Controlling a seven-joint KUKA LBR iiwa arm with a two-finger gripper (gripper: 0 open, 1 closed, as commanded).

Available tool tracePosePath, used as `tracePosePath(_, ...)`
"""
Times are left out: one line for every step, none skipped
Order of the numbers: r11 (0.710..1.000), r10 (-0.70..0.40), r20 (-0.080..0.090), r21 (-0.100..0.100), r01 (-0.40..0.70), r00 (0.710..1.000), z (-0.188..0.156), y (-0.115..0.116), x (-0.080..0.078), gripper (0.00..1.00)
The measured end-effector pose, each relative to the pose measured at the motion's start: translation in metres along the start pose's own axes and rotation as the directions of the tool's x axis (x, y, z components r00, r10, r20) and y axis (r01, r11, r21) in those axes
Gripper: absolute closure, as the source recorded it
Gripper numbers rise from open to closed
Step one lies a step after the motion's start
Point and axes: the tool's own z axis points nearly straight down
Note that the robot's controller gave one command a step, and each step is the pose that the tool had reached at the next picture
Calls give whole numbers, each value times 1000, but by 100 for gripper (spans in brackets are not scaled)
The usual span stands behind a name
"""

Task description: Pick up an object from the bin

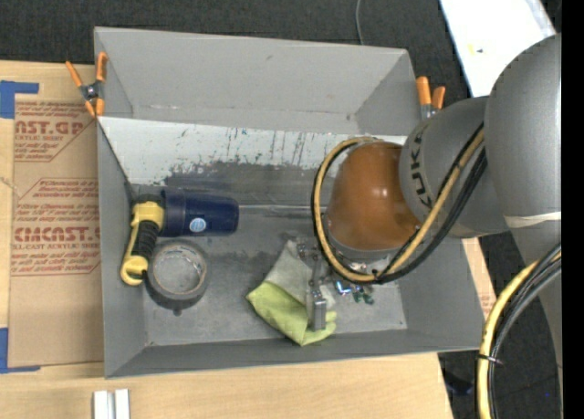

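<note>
Bin (246,70) of grey metal holds four loose things. Arm (511,162) reaches in from the right. Its claw (318,306) is down on a crumpled yellow-green cloth (281,306) near the front wall; how far it is open I cannot tell. At left lie a dark blue can (201,212), a tape roll (178,273) and a yellow-handled tool (140,242).

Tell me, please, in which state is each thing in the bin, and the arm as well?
Yellow-green cloth: crumpled, on the bin floor near the front, under the arm's end.
Dark blue cylinder: lying on its side, at the left.
Yellow and black handle: lying flat along the left wall, next to the cylinder.
Grey ring, perhaps a tape roll: lying flat, hole upward.
Robot arm: reached in from the right, end low over the cloth.
</note>
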Motion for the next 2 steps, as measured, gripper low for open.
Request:
tracePosePath(961, -276, 3, 1, 276, 961, -10, 11, 15, 0)
tracePosePath(968, -250, 5, -2, 250, 968, -6, -7, 33, 100)
